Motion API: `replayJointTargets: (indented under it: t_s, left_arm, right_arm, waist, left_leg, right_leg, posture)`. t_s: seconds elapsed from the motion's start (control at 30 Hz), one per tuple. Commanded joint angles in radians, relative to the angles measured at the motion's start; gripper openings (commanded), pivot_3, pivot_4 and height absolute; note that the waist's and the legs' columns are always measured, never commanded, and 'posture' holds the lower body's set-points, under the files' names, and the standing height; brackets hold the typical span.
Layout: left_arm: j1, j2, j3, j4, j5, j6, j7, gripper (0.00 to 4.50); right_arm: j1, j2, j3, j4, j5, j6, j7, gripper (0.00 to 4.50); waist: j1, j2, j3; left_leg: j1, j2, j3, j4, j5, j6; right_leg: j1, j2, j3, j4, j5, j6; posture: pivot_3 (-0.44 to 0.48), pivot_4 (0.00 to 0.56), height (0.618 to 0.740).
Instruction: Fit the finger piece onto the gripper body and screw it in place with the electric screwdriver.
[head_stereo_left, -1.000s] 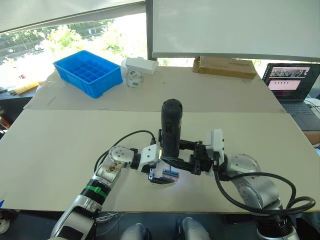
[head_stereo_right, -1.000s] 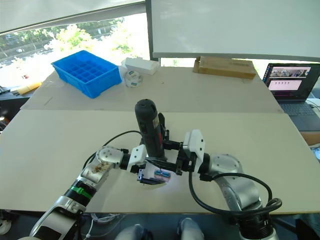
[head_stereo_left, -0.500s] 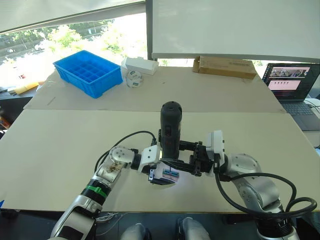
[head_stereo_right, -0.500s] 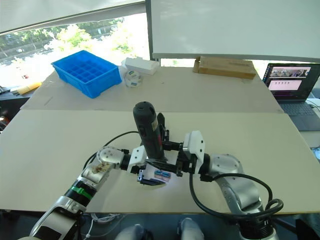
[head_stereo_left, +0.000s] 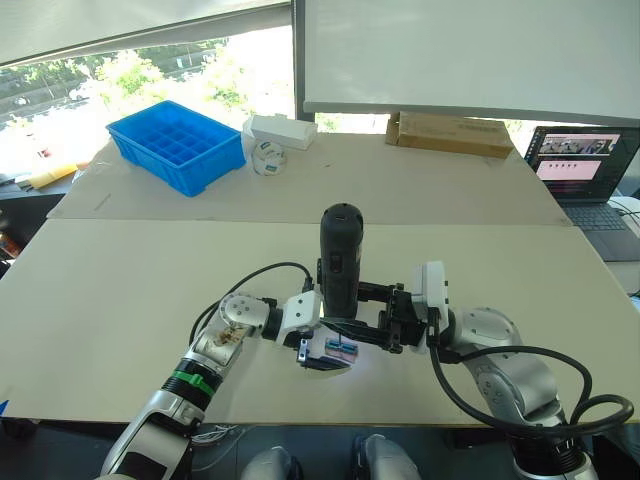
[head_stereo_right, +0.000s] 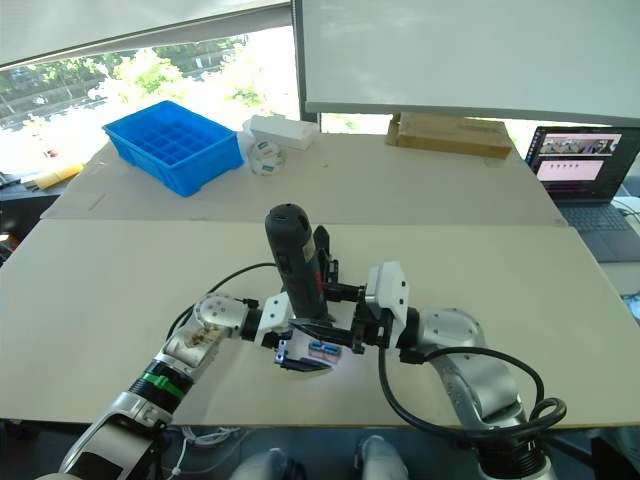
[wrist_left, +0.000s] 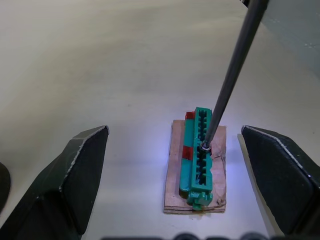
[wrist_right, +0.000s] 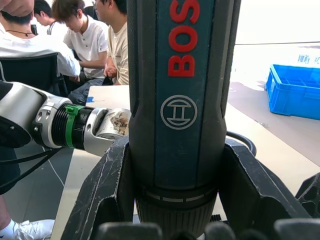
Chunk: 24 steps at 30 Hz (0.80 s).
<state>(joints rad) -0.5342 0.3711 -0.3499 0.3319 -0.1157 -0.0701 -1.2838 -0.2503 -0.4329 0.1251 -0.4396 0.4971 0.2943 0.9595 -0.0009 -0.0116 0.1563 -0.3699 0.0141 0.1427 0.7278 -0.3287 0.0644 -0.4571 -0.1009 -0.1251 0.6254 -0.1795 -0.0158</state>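
Screwdriver (head_stereo_left: 340, 262) is a fat black Bosch pen-style thing with red lettering down its barrel and a round logo under it, standing pretty much upright over the near middle of the desk (head_stereo_left: 120, 290). The right gripper (wrist_right: 176, 200) has its two black fingers (wrist_right: 107, 192) clenched on the lower barrel, one on each side, touching it. Its thin metal bit (wrist_left: 231, 75) slants down and the tip sits on a small green slotted block (wrist_left: 200, 152) with red bits on one side, which lies on a scrap of brown cardboard (wrist_left: 172, 175) flat on the desk. The left gripper (wrist_left: 175, 180) is down low right there too, fingers (wrist_left: 75, 175) spread wide and released, one on each side of the green block with clear gaps, touching nothing. So the bit comes down between the left fingers. A blue tray (head_stereo_left: 178, 145) and a laptop (head_stereo_left: 585, 175) sit well apart at the far edges.
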Motion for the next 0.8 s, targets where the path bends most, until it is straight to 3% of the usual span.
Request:
replayJointTargets:
  t_s: [0.03,0.8]
  left_arm:
    - [-0.013,-0.006,0.001,-0.005,0.005,-0.031,0.003,4.50]
    - [-0.036,-0.019,0.002,0.048,0.026,-0.069,0.019,4.50]
  right_arm:
    - [-0.009,0.005,-0.014,-0.060,0.043,-0.028,0.006,1.92]
    - [-0.007,-0.006,-0.006,-0.062,0.047,-0.024,0.006,1.92]
  waist:
    - [0.000,0.000,0.000]
    - [0.000,0.000,0.000]
  left_leg:
    - [0.000,0.000,0.000,0.000,0.000,0.000]
    - [0.000,0.000,0.000,0.000,0.000,0.000]
  right_leg:
    - [0.000,0.000,0.000,0.000,0.000,0.000]
    - [0.000,0.000,0.000,0.000,0.000,0.000]
  posture:
    - [0.000,0.150,0.738]
    - [0.000,0.150,0.738]
